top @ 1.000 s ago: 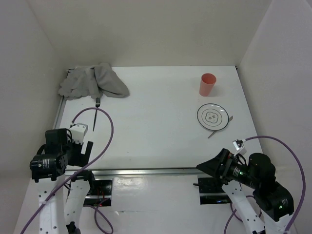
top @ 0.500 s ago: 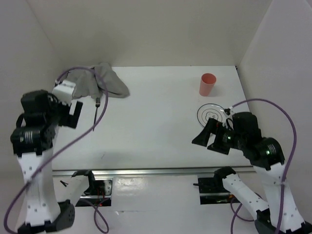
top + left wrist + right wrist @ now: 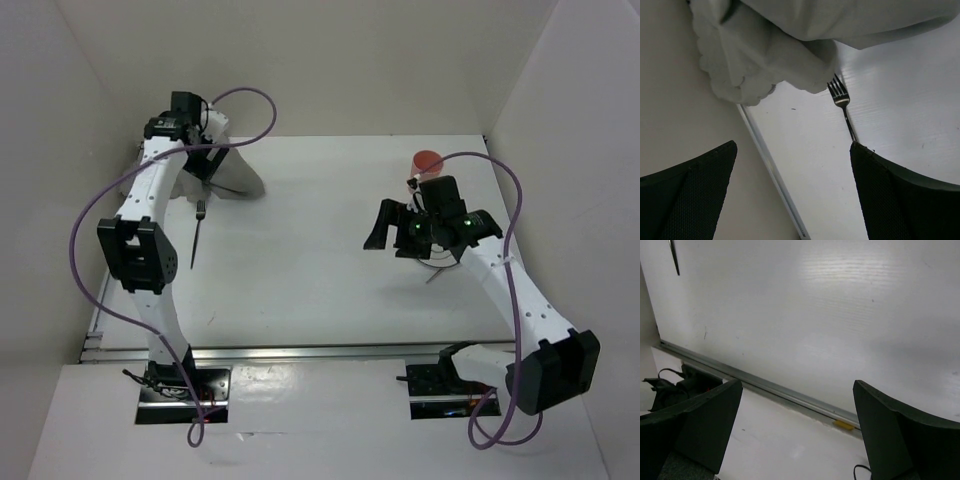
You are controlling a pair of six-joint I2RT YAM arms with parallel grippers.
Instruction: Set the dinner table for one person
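We see the white dinner table (image 3: pixel 300 250) filling most of the top view, with a metal rail along its near edge. Our left gripper (image 3: pixel 793 150) hangs over the far left corner, its fingers spread wide with nothing between them. Below it lies a bunched grey cloth (image 3: pixel 765 55) with a scalloped edge, and a fork (image 3: pixel 842 102) whose tines point at the cloth, right at its edge. Our right gripper (image 3: pixel 797 390) is likewise spread and empty, above bare tabletop just left of a plate (image 3: pixel 428 259) that the arm mostly hides. A red cup (image 3: pixel 428 160) stands just beyond the plate
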